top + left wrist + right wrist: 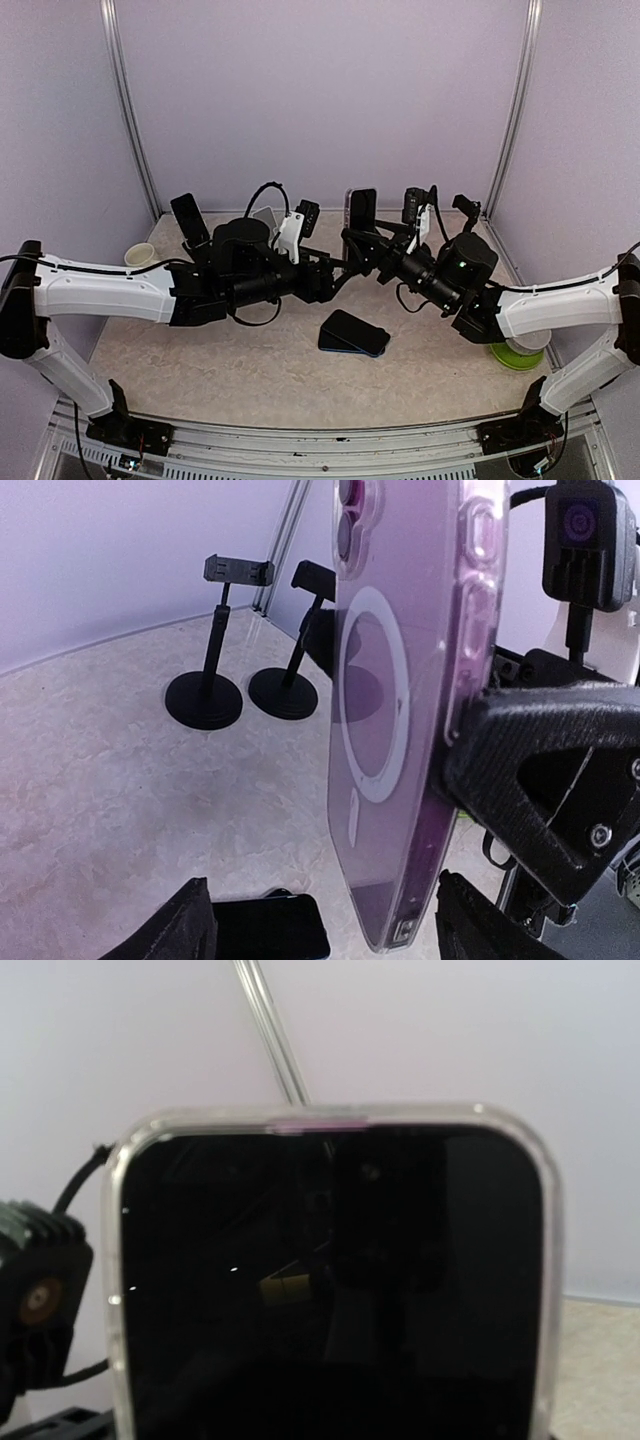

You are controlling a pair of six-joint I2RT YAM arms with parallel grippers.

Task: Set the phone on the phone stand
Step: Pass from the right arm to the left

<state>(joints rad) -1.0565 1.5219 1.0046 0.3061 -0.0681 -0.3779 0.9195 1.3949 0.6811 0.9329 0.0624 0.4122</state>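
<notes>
Two arms meet over the middle of the table, and the phone point(361, 210) hangs between them, upright and off the table, at about 12 o'clock from the table's centre. The right gripper point(357, 240) is clamped on it from the 4 o'clock side. In the left wrist view a black finger point(540, 770) presses against the edge of the clear case, and the ring-marked back and camera bumps face that camera. The phone's dark screen almost fills the right wrist view.

The left gripper point(338, 265) sits at 8 o'clock of the phone with its jaws parted around the phone's lower end. One finger point(185, 925) stands well clear of the case. The other is just beside it, and I cannot tell whether it touches.

One phone stand point(205, 695) and a second stand point(283, 690) stand side by side on round black bases near the back corner at 2 o'clock, well apart from the phone. A second phone point(353, 333) lies on the table at 6 o'clock from the held one. A cup point(140, 255) sits at 9 o'clock, and a green dish point(515, 357) sits at 4 o'clock, partly under the right arm.
</notes>
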